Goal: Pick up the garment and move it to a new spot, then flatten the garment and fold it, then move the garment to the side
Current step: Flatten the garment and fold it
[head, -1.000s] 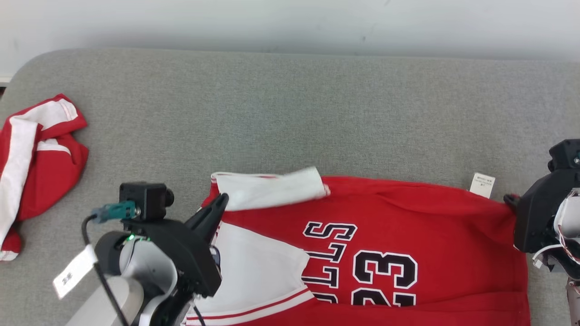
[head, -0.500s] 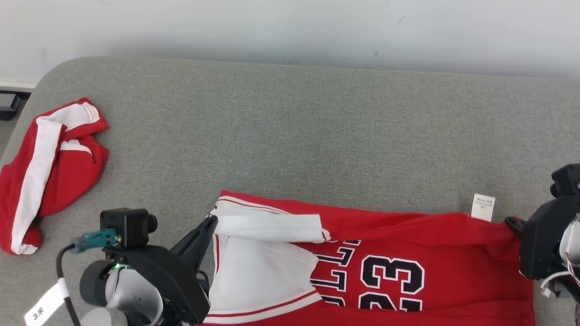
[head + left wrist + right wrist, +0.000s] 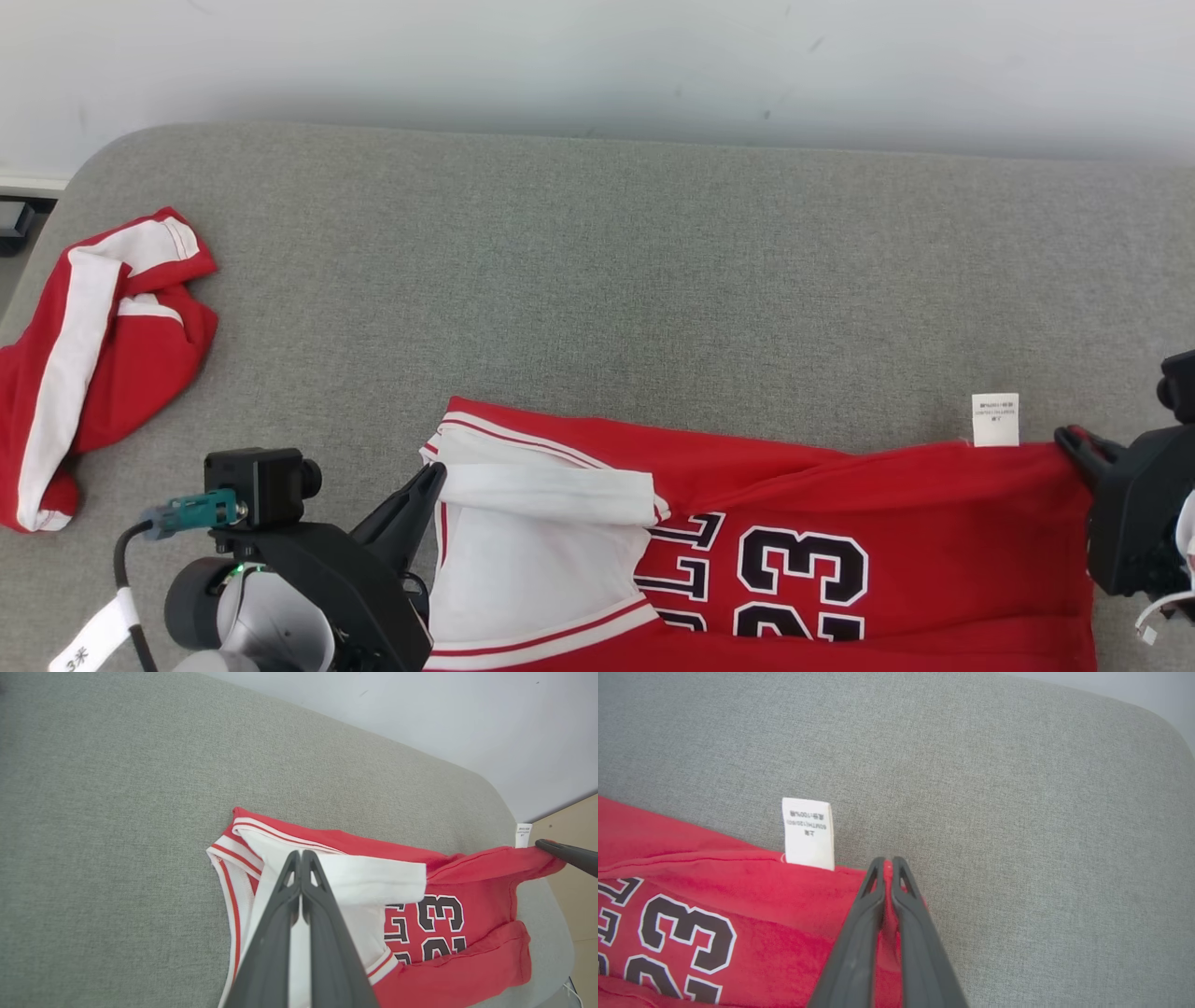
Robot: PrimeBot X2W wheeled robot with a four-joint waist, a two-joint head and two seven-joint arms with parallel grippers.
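Red garment [image 3: 934, 495] cloth is clamped in both closed end effectors, the left end effector [image 3: 301, 856] on its white edge and the right end effector [image 3: 888, 861] just beside the label [image 3: 808, 833], so, stretched between them over the grey cushion [image 3: 597, 280], it could slip a thin pinch under uneven pulling.

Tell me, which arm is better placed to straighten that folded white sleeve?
Probably the left: the left gripper is shut on the jersey right at the white sleeve; the right gripper pinches the far corner by the label.
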